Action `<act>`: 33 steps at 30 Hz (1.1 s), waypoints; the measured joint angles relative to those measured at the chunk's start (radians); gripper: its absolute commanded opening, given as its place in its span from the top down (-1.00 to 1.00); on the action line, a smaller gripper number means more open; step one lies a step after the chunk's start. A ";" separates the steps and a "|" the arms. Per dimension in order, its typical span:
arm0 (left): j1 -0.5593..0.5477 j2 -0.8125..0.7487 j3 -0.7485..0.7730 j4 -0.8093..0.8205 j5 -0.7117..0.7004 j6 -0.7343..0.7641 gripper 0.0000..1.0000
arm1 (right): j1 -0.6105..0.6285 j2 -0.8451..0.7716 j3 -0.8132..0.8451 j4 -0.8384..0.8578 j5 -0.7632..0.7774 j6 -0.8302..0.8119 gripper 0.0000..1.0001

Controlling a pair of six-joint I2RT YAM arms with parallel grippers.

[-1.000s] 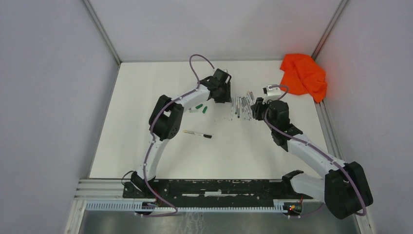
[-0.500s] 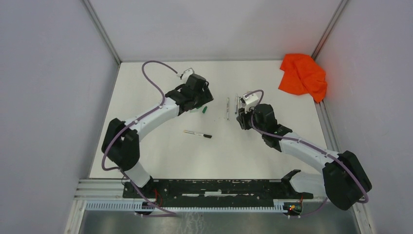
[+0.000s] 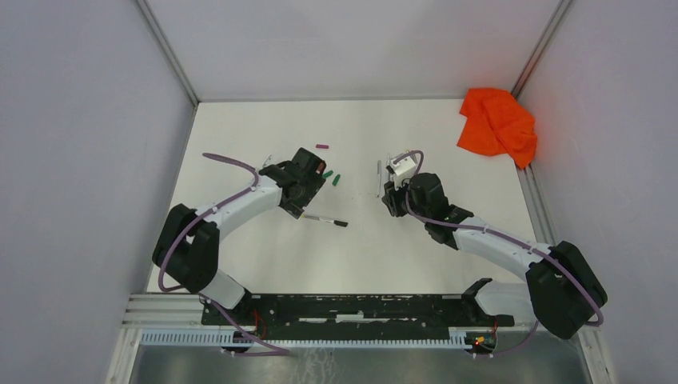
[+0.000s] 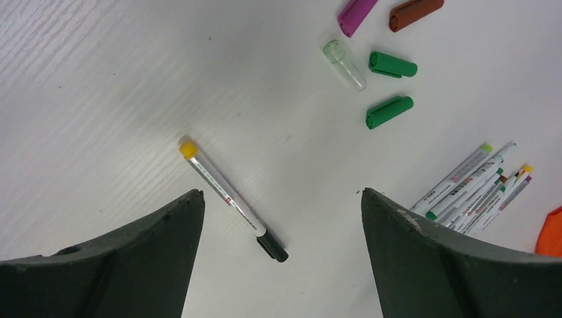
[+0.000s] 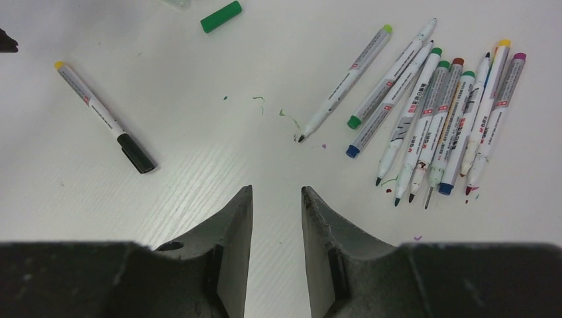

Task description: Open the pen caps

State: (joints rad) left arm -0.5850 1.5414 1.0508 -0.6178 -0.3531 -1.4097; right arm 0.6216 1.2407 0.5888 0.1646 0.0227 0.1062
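Observation:
A pen [image 4: 225, 195] with a yellow end wears a black cap [image 4: 273, 247]; it also shows in the top view [image 3: 324, 220] and the right wrist view [image 5: 99, 112]. Loose caps lie beyond it: two green caps [image 4: 392, 65] [image 4: 389, 110], a clear one [image 4: 344, 64], a magenta one [image 4: 356, 13] and a dark red one [image 4: 415, 12]. Several uncapped pens [image 5: 431, 112] lie in a bunch. My left gripper [image 4: 280, 192] is wide open and empty above the capped pen. My right gripper [image 5: 276, 189] is empty, its jaws a narrow gap apart, just short of the bunch.
An orange cloth [image 3: 497, 124] lies at the table's far right corner. In the top view my right wrist [image 3: 416, 188] covers most of the pen bunch; one pen [image 3: 379, 178] shows beside it. Small ink marks [image 5: 288, 116] dot the white table.
My left arm has swung back from the far centre, left and nearer, to the capped pen. My right gripper has moved left and nearer, to just short of the pen bunch.

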 measured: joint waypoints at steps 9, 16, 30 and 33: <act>0.000 0.040 0.002 -0.097 0.025 -0.176 -0.68 | 0.005 0.000 0.000 0.021 0.000 0.001 0.24; 0.000 0.114 0.002 -0.111 0.076 -0.233 -0.50 | 0.007 0.006 -0.002 0.044 0.000 0.002 0.24; 0.002 0.200 0.027 -0.138 0.120 -0.274 -0.13 | 0.007 0.016 -0.018 0.066 0.000 0.005 0.24; 0.010 0.204 0.027 -0.146 0.123 -0.274 -0.11 | 0.007 0.012 -0.030 0.072 0.001 0.012 0.24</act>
State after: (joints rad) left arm -0.5751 1.7451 1.0782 -0.7639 -0.2298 -1.6833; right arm 0.6285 1.2530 0.5587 0.2371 0.0238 0.1181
